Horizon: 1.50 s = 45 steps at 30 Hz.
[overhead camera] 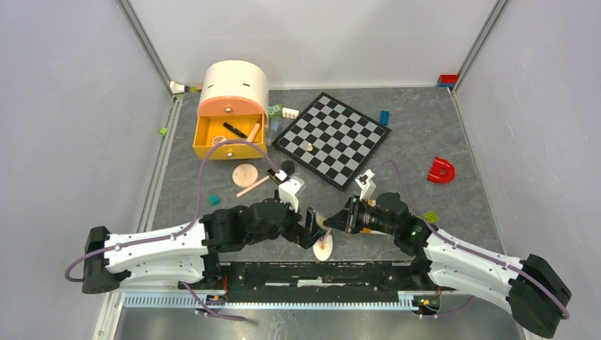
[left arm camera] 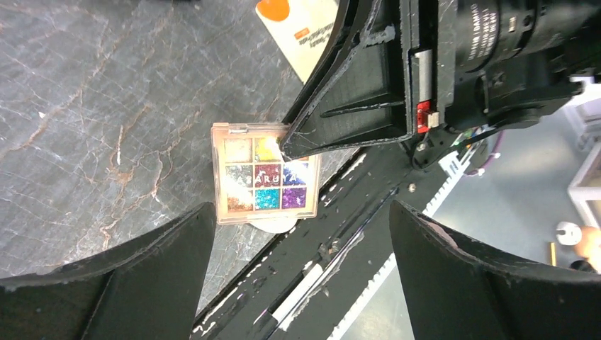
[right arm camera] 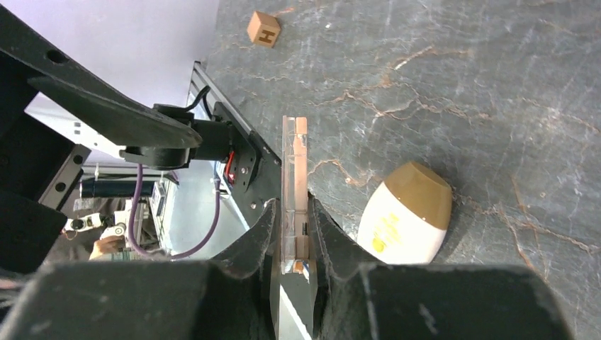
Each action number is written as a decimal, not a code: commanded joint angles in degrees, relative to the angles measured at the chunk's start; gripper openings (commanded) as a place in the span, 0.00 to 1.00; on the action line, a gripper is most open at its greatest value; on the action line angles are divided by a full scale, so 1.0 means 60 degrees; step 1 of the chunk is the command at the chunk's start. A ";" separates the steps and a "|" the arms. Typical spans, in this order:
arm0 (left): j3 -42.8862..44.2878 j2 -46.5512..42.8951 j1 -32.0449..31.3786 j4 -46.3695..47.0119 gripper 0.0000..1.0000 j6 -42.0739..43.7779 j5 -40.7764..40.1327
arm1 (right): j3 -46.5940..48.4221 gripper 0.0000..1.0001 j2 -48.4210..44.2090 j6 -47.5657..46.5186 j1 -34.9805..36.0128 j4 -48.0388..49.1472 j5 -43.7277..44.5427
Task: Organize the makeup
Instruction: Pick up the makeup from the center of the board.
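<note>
My right gripper (right arm camera: 294, 212) is shut on the multicolour eyeshadow palette (right arm camera: 294, 166), held on edge well above the table. From the left wrist, the palette (left arm camera: 266, 180) faces me with a right fingertip (left arm camera: 301, 142) on its top edge. My left gripper (left arm camera: 298, 283) stands open, close to the palette and touching nothing. In the top view both grippers meet near the front edge, left (overhead camera: 310, 228) and right (overhead camera: 332, 221). A cream oval (right arm camera: 407, 216) lies beside the palette. A white-orange sachet (left arm camera: 298, 28) lies beyond it. A peach compact (overhead camera: 245, 173) and pink brush (overhead camera: 253, 186) lie farther back.
A yellow drawer (overhead camera: 230, 134) under a round cream box holds a black pencil (overhead camera: 234, 129) and a brush (overhead camera: 253, 132). A chessboard (overhead camera: 332, 138), red letter D (overhead camera: 441, 171), wooden H cube (right arm camera: 263, 29) and small bricks (overhead camera: 431, 216) lie around. A black rail (overhead camera: 319, 273) runs along the near edge.
</note>
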 commanded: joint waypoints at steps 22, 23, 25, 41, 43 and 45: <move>-0.0935 -0.2103 -0.0001 0.0755 0.80 0.0255 0.0384 | 0.0596 0.06 -0.0807 0.0138 -0.0442 0.2958 -0.2695; -0.1018 -0.2109 -0.0001 0.0870 0.80 0.0201 0.0403 | 0.0563 0.07 -0.0842 0.0256 -0.0474 0.3032 -0.2632; -0.1124 -0.2143 0.0015 0.1116 0.79 0.0026 0.0486 | 0.0502 0.07 -0.0872 0.0417 -0.0500 0.3096 -0.2512; -0.2172 -0.2860 0.0074 0.3401 0.68 -0.1240 0.0938 | -0.0377 0.07 -0.0980 0.1651 -0.0666 0.4760 -0.2132; -0.2180 -0.2859 0.0072 0.3467 0.64 -0.1257 0.0921 | -0.0377 0.07 -0.0987 0.1653 -0.0673 0.4760 -0.2146; -0.2151 -0.2816 0.0073 0.3497 0.60 -0.1257 0.0927 | -0.0377 0.07 -0.1009 0.1653 -0.0679 0.4758 -0.2140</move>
